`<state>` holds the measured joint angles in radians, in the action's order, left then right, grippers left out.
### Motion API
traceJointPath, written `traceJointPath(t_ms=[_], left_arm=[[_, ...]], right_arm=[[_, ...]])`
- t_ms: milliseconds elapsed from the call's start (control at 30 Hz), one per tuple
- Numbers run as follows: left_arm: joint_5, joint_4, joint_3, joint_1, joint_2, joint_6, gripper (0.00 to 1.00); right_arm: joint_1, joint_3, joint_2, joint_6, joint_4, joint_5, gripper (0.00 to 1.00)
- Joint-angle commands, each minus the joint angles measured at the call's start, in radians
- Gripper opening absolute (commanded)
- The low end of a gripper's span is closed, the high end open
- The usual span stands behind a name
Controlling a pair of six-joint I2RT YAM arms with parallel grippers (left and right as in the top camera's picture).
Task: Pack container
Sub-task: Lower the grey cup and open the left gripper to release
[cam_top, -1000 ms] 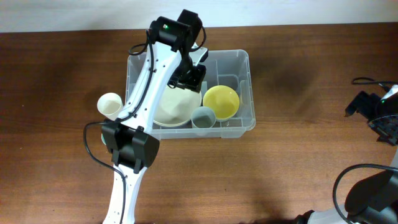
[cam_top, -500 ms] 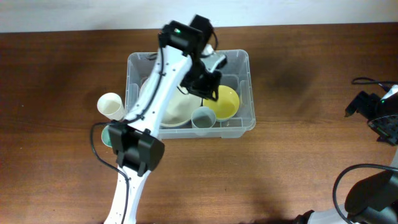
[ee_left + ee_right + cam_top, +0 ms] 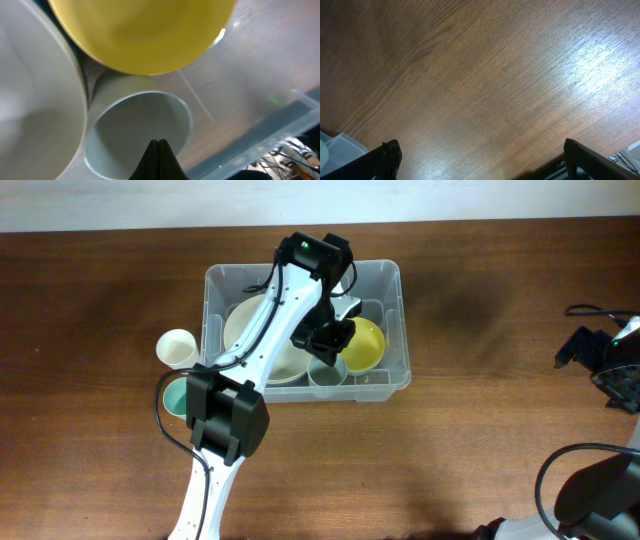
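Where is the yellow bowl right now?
In the overhead view the yellow bowl sits inside the container, toward its right end, next to the grey cup and the cream dish.

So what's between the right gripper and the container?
Only bare wooden table between the right gripper and the container, clearest in the overhead view.

Brown wooden table (image 3: 480, 430), clear container (image 3: 404, 330), cream cup (image 3: 177, 348), teal bowl (image 3: 173, 393)
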<state>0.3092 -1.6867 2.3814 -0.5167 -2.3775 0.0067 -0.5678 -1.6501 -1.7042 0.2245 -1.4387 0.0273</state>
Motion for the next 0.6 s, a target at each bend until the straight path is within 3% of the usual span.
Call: traceJointPath(t_ms=[0, 567], left_arm=[[-0.084, -0.002, -0.033, 0.005, 0.039, -0.002, 0.01], [-0.155, -0.002, -0.098, 0.018, 0.039, -0.023, 0.01]], right_arm=[[-0.002, 0.001, 0.013, -0.007, 0.0, -0.002, 0.99], [-0.002, 0.001, 0.013, -0.008, 0.0, -0.002, 0.99]])
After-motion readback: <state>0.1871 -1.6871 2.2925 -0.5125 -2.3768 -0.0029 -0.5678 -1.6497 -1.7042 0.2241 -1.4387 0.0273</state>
